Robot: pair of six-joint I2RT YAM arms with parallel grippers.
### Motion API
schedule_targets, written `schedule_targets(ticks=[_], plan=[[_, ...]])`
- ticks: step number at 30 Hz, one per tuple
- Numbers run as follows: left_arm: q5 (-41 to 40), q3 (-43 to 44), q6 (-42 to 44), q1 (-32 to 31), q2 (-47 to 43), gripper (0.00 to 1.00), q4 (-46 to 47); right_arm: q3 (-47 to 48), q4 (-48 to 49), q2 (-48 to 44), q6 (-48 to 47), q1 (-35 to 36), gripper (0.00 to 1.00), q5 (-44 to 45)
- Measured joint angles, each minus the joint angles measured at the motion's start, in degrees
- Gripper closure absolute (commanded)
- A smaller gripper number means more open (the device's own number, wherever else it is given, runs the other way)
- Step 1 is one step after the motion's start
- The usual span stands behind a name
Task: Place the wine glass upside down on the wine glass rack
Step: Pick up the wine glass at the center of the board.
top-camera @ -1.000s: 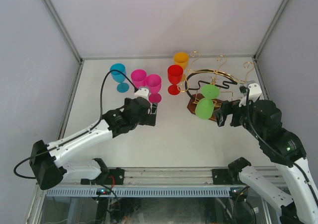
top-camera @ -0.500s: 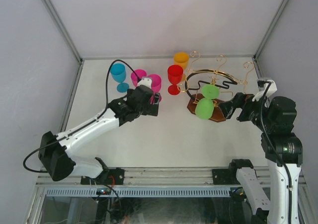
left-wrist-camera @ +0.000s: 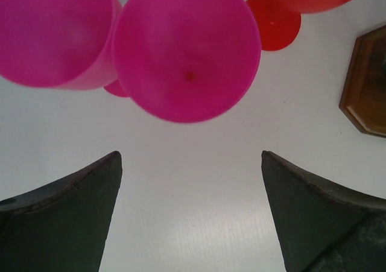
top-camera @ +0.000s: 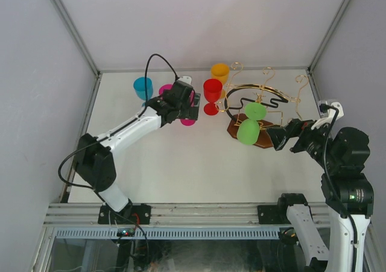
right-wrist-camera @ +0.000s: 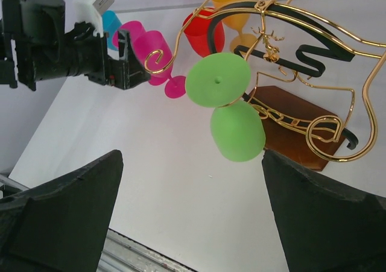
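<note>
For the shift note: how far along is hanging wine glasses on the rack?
Done: one green plastic wine glass hangs upside down on the gold wire rack. In hand: nothing; the open left gripper hovers over a pink wine glass, the right gripper open and empty. Left: the two pink, the red, the blue and the orange wine glasses stand unhung.

I was working in a lab test cell: plain white walls, aluminium rail at six o'clock, white table.

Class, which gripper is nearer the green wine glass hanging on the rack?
Right. The right gripper is close beside the green wine glass, apart from it; the left gripper is above the pink glasses, much farther away.
</note>
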Motion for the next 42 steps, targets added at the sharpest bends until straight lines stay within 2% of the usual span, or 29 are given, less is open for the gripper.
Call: schedule_targets(ticks=[8, 22, 25, 31, 37, 42], plan=[[0.2, 6.64, 0.46, 0.98, 7.5, 0.0, 0.09, 0.0, -1.09, -0.31, -1.07, 1.14, 0.01, 0.87], [-5.55, 15.69, 0.02, 2.19, 15.69, 0.0, -1.09, 0.0, -2.23, -0.28, -2.49, 2.69, 0.01, 1.07], [-5.55, 16.74, 0.0, 2.49, 16.41, 0.06, -1.2, 0.0, -2.49, -0.28, -2.64, 2.82, 0.01, 1.09], [-5.27, 16.98, 0.02, 2.62, 16.57, 0.26, -1.09, 0.0, -2.51, -0.28, -3.17, 3.1, 0.01, 1.11], [-4.33, 15.89, 0.52, 2.62, 16.11, 0.3, 0.76, 0.0, -2.51, -0.28, -3.85, 3.48, 0.01, 1.95], [-2.47, 8.81, 0.5, 2.05, 10.69, 0.31, 4.33, 0.0, -2.43, -0.39, -5.07, 5.25, 0.0, 2.32]])
